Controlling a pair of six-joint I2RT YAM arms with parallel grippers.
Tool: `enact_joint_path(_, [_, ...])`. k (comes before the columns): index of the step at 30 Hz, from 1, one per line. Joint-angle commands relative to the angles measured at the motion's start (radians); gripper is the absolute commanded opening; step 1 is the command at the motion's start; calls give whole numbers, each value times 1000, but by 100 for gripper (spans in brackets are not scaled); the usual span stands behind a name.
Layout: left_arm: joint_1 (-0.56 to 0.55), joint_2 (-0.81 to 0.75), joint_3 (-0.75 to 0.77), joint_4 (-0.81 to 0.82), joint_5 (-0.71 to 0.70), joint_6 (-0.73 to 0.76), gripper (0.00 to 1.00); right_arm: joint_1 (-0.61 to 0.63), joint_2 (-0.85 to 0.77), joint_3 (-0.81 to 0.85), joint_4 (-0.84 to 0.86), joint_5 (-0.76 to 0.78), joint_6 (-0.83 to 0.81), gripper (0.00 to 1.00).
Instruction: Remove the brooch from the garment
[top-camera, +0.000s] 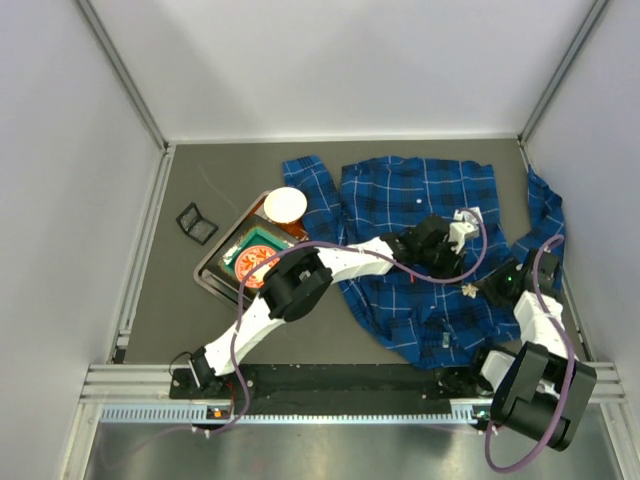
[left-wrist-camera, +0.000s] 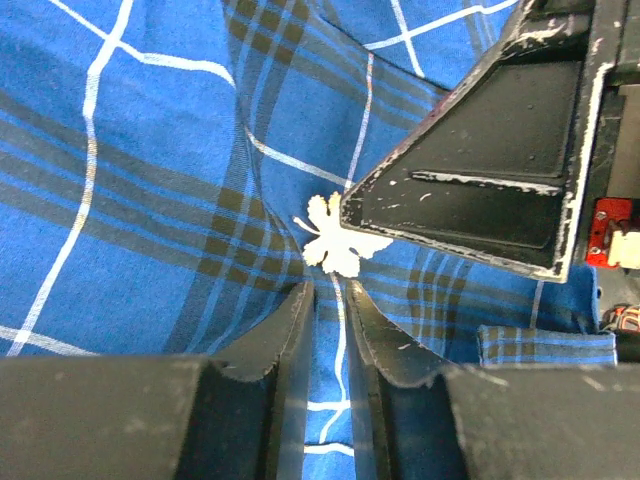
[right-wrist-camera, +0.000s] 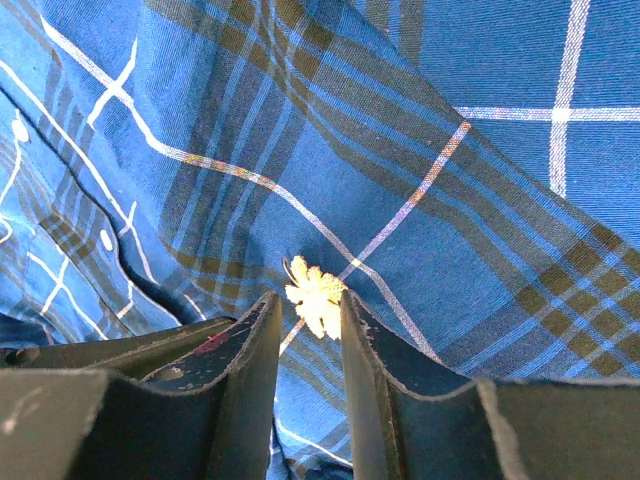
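Top view overhead; both wrist views close, sharing brooch (left-wrist-camera: 332, 243) on garment (top-camera: 430, 200).

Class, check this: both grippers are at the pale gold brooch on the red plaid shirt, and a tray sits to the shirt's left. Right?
One error: the shirt is blue plaid, not red, as the top view shows. Both the left gripper and right gripper are at the brooch, and the tray sits left.

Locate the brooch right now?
The brooch is still pinned to the garment, on its right half in the top view, between both arms; right pincer fingertips straddle it, left pincer just above and left of it.
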Motion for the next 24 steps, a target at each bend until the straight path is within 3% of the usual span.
enact_joint_path(1, [-16,-6,6,73,39,12,25,-7,-5,44,37,8,-28,31])
enact_joint_path(4, [-25,4,14,74,36,15,24,-7,-11,61,6,96,-54,33])
enact_joint_path(7, [-30,20,40,64,13,13,22,-7,-8,68,-8,92,-69,39])
enact_joint_path(11, [-27,11,34,54,-25,27,23,23,-62,45,-16,112,-74,52])
enact_joint_path(13, [-24,7,28,51,-33,31,23,130,-134,50,-49,265,-55,61])
enact_joint_path(16, [-7,-5,17,47,-19,33,23,267,-157,77,-133,463,-2,62])
enact_joint_path(19, [19,-18,3,33,4,45,23,350,-98,125,-230,581,58,59])
enact_joint_path(22, [45,-27,-12,24,35,50,22,379,-56,165,-288,612,97,35])
enact_joint_path(24, [62,-26,-15,20,65,48,21,392,-44,182,-299,637,104,32])
